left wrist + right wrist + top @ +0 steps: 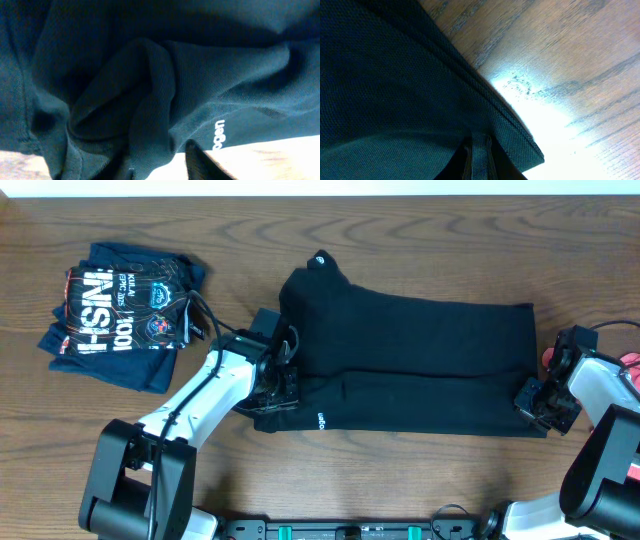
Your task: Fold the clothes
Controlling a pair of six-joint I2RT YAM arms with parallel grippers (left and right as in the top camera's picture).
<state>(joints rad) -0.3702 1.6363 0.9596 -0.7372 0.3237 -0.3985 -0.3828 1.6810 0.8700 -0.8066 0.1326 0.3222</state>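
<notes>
While the black T-shirt [420, 345] lies folded lengthwise across the middle of the surface [400, 480], the overhead view puts the left gripper [278, 388] at its lower left corner and the right gripper [535, 402] at its lower right corner. A folded navy printed shirt [120, 315] sits well apart at far left.

From the left wrist, bunched black T-shirt [150, 75] cloth fills the view, with a white logo [218, 135] near the hem. Whether those jaws pinch it, I cannot tell.

From the right wrist, the right gripper [477, 160] has its jaws narrow, clamped on the corner hem of the black T-shirt [385, 90].

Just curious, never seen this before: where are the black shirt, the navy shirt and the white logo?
black shirt [430, 340]: overhead view, middle of its folded body.
navy shirt [120, 310]: overhead view, printed front.
white logo [218, 135]: left wrist view, its lettering.
</notes>
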